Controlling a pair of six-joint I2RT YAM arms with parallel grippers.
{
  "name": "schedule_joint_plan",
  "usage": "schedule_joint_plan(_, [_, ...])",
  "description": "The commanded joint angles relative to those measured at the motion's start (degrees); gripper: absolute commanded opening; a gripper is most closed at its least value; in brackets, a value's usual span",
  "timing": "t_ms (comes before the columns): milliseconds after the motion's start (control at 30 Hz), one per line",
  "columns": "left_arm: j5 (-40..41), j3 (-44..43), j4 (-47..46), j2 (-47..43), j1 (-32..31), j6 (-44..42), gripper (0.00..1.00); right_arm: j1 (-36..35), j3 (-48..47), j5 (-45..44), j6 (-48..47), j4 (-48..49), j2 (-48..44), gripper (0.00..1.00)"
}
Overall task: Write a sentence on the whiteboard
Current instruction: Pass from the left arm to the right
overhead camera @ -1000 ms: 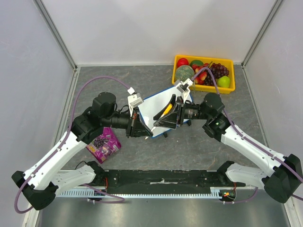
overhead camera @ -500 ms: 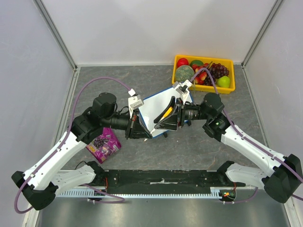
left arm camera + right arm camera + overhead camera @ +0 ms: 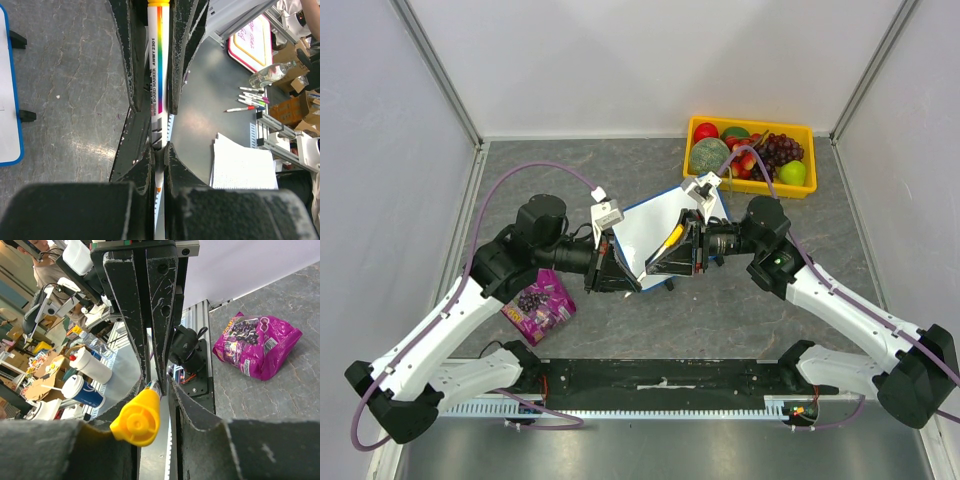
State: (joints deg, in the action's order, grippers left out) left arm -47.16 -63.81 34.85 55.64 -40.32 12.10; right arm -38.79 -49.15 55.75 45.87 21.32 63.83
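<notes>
Far left, we've got a crinkly purple plastic snack bag point(image 3: 540, 305) lying on the grey stone-look tabletop point(image 3: 570, 170), partly tucked under the left arm in the top view. Next over, the left gripper point(image 3: 159, 152) is pinched tight on the thin tip end of a white plastic marker point(image 3: 159, 65) with a rainbow stripe and an orange-yellow cap. Right behind that is the small blue-framed whiteboard point(image 3: 648, 232), sitting mid-table and turned at an angle to the table edges, with its black feet showing in the left wrist view. Its face looks plain white from above. The two grippers meet over its near edge. The right gripper point(image 3: 156, 385) is closing on the marker's barrel up near the cap, but only the left arm has hold of it so far. Far right at the back is a yellow plastic tray point(image 3: 760, 124) full of fruit point(image 3: 782, 150), right by the board's back corner.
</notes>
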Motion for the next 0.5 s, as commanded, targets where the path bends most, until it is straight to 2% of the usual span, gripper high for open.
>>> schedule_joint_plan(0, [-2.86, -1.76, -0.40, 0.00, 0.06, -2.17, 0.02, -0.15, -0.51, 0.94, 0.27, 1.44, -0.55, 0.31])
schedule_joint_plan(167, [-2.41, -1.76, 0.04, 0.09, -0.03, -2.60, 0.02, -0.15, -0.51, 1.38, 0.45, 1.62, -0.82, 0.13])
schedule_joint_plan(233, [-2.41, -1.67, 0.22, 0.35, 0.06, -2.69, 0.02, -0.15, -0.34, 1.56, 0.45, 1.79, -0.82, 0.00])
schedule_joint_plan(367, [-1.54, -1.32, 0.22, 0.61, 0.06, -2.43, 0.03, -0.15, -0.34, 0.95, 0.19, 1.53, -0.73, 0.00])
schedule_joint_plan(433, [0.56, -1.14, 0.22, 0.44, 0.06, -1.82, 0.15, -0.15, -0.07, -0.72, -0.77, 0.40, -0.90, 0.00])
schedule_joint_plan(467, [2.23, -0.97, 0.22, 0.44, 0.06, -1.21, 0.25, -0.15, -0.07, -2.21, -1.91, -1.27, -0.99, 0.00])
